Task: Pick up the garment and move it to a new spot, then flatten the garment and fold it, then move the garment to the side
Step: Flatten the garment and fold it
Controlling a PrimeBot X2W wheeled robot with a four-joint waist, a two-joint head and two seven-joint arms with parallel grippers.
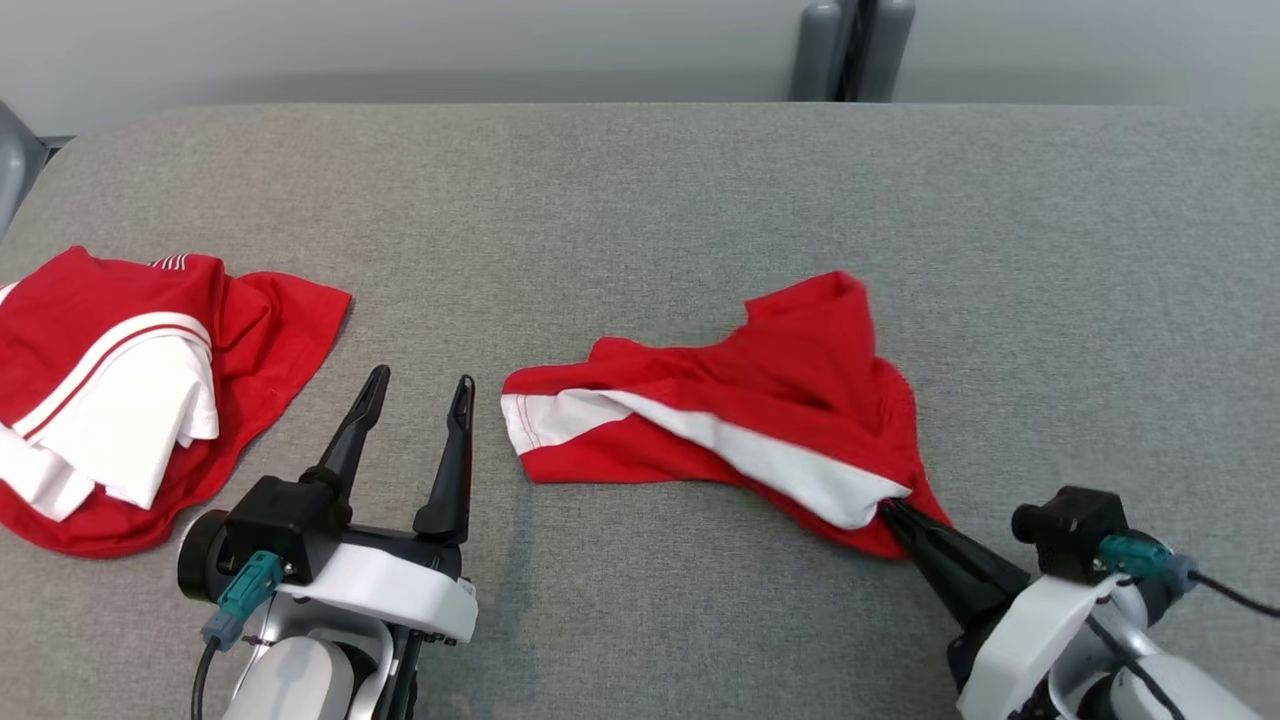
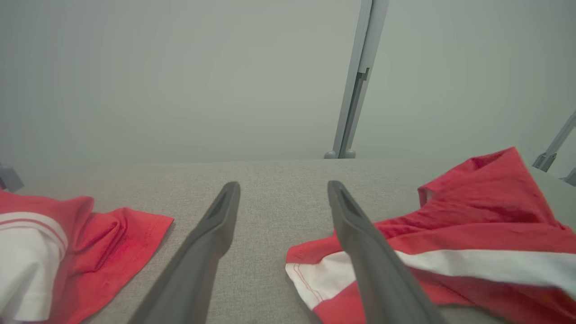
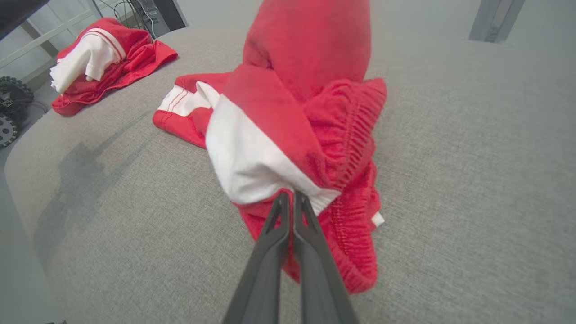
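Note:
The garment (image 1: 770, 400) is a pair of red shorts with a white side stripe, crumpled on the grey table right of centre. It also shows in the left wrist view (image 2: 472, 234) and the right wrist view (image 3: 306, 108). My right gripper (image 1: 890, 508) is shut on the garment's near right corner, by the white stripe and the elastic waistband (image 3: 290, 194). My left gripper (image 1: 420, 385) stands open just left of the garment's left hem, with nothing between its fingers (image 2: 281, 186).
A second red and white garment (image 1: 130, 390) lies bunched at the table's left edge (image 3: 103, 54). The grey padded table (image 1: 640, 200) stretches bare toward the far edge, where grey posts (image 1: 850, 50) stand. Wheels and cables sit beyond the table's left side (image 3: 13, 112).

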